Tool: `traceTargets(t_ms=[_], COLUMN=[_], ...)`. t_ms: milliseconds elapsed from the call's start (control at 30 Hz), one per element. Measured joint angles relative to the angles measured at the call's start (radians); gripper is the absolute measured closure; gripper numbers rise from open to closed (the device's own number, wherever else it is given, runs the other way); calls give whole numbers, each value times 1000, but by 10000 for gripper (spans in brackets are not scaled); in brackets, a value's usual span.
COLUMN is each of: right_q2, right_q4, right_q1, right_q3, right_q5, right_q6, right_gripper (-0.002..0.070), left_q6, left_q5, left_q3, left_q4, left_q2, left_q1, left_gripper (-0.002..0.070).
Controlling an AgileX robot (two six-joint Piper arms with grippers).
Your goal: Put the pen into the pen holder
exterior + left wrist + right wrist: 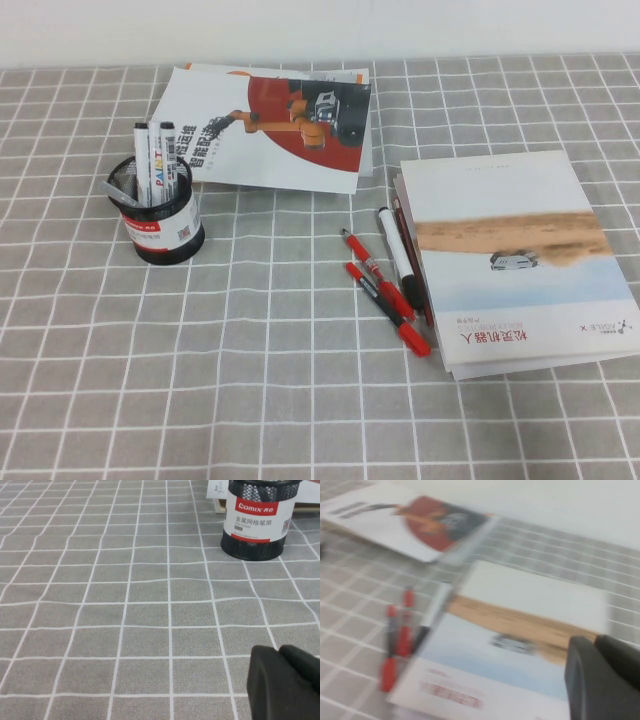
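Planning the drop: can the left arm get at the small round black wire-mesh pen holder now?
Probably yes: only bare grey checked cloth lies between the left gripper, low over it, and the pen holder. The shut right gripper hovers short of the white book.

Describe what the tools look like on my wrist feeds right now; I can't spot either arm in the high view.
Little shows. The left tool appears in its wrist view's corner as matte black, rounded, blocky plastic above the grey checked tablecloth. The right tool looks the same in its own feed: dark, smooth and rounded, short of the books. No cables, markings or arm links are visible.
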Motion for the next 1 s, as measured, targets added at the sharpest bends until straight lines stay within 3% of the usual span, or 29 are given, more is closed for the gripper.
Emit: traceTargets(t_ms=[200, 367, 733, 1000], right_q2=[-262, -411, -452, -582], right_q4=[0, 0, 0, 103], right_q1=[-170, -248, -259, -259], right_q3=[145, 229, 231, 231], right_q5=[44, 56, 165, 409], right_q6=[0, 0, 0, 0], right_gripper=[689, 689, 689, 689], left_q6=[0, 0, 0, 0], left_q5=[0, 0, 0, 0], left_q3=[0, 0, 0, 0], left_q4=[0, 0, 0, 0], left_q2=[0, 0, 0, 0], left_q1=[0, 0, 0, 0], left_gripper=[678, 678, 678, 678])
